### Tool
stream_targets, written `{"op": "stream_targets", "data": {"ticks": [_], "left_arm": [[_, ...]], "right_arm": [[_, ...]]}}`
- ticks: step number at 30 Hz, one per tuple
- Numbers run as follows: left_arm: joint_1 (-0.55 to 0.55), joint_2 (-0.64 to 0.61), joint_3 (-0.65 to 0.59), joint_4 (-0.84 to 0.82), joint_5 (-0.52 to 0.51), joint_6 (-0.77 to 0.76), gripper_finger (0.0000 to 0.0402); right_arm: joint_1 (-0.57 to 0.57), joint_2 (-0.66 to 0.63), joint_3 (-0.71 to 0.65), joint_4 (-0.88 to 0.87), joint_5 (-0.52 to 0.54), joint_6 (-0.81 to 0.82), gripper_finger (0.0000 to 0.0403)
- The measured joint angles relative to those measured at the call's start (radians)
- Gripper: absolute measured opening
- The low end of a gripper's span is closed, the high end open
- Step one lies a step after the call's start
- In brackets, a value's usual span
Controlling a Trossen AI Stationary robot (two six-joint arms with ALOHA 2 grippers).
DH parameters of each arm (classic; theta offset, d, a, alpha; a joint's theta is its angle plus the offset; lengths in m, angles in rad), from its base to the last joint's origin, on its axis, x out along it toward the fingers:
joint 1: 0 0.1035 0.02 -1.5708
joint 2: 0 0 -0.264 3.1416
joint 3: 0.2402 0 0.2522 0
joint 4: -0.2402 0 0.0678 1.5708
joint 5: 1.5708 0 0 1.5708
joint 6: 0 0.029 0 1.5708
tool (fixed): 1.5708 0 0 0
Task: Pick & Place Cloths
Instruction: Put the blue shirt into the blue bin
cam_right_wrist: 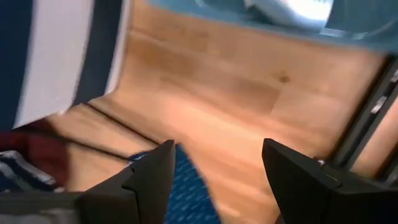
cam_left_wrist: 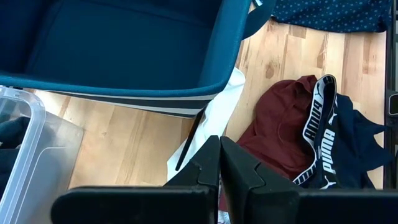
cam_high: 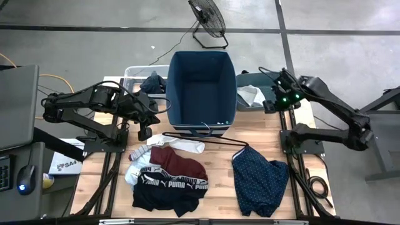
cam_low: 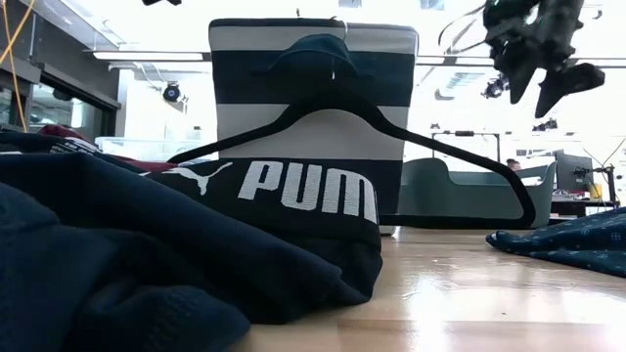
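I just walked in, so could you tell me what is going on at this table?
A two-armed robot is sorting cloths. Neither arm holds anything now. The right gripper is open, raised near the grey tray with the white cloth. The left gripper is shut, above the table beside the navy bin. The maroon cloth, black PUMA garment and dotted navy cloth lie on the table.

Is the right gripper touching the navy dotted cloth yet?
Apart. The high view shows the right gripper open by the grey bin, bare table between it and the navy dotted cloth.

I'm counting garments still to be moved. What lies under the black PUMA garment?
The black PUMA garment lies over the lower edge of the maroon cloth, with a pale cloth beside them. Anything beneath is covered.
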Motion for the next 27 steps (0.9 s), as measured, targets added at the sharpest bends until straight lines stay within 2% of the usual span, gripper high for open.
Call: {"op": "stream_targets", "data": {"ticks": [6,12,18,27], "left_arm": [[0.000,0.000,0.000,0.000,0.000,0.000,0.0005],[0.000,0.000,0.000,0.000,0.000,0.000,0.0005],[0.000,0.000,0.000,0.000,0.000,0.000,0.0005],[0.000,0.000,0.000,0.000,0.000,0.000,0.0005]], "right_arm": [[0.205,-0.081,0.000,-0.005,0.010,0.270,0.0233],[0.466,-0.090,0.000,-0.016,0.031,0.540,0.0233],[0.725,-0.045,0.000,0.002,0.071,0.780,0.0233],[1.051,0.098,0.000,0.093,0.094,1.009,0.0233]]}}
